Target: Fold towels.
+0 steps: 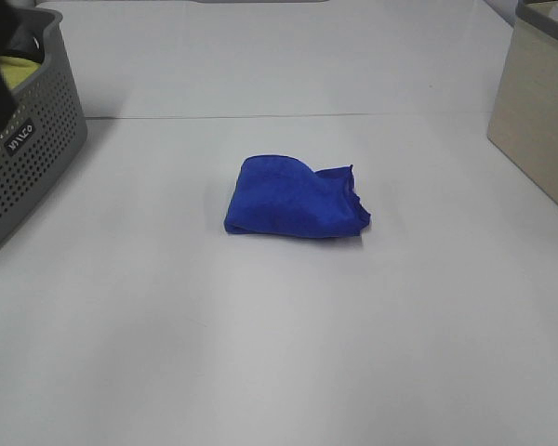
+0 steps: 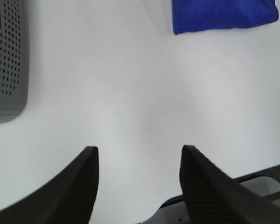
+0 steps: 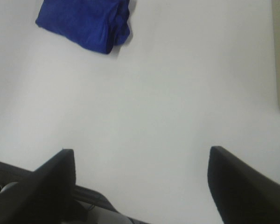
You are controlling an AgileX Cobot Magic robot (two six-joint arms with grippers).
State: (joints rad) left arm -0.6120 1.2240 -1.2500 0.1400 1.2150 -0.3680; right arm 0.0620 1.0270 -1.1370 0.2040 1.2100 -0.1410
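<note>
A blue towel [image 1: 295, 198] lay folded into a compact bundle near the middle of the white table [image 1: 279, 353], its right-hand edge bunched and slightly ragged where the layers met. Nothing touched it. To the far left stood a grey perforated basket [image 1: 23, 158] holding something yellow [image 1: 14, 70], well apart from the towel, and at the far right edge sat a beige bin [image 1: 539, 111], also well clear. From the left wrist camera, the left gripper [image 2: 139, 182] hung above bare tabletop with its two dark fingers [image 2: 77, 186] spread and nothing between them, the towel [image 2: 224, 16] off beyond it and the basket [image 2: 7, 60] to one side. The right gripper [image 3: 141, 182] was likewise spread wide and empty over the table, with the towel [image 3: 86, 21] lying ahead of it.
</note>
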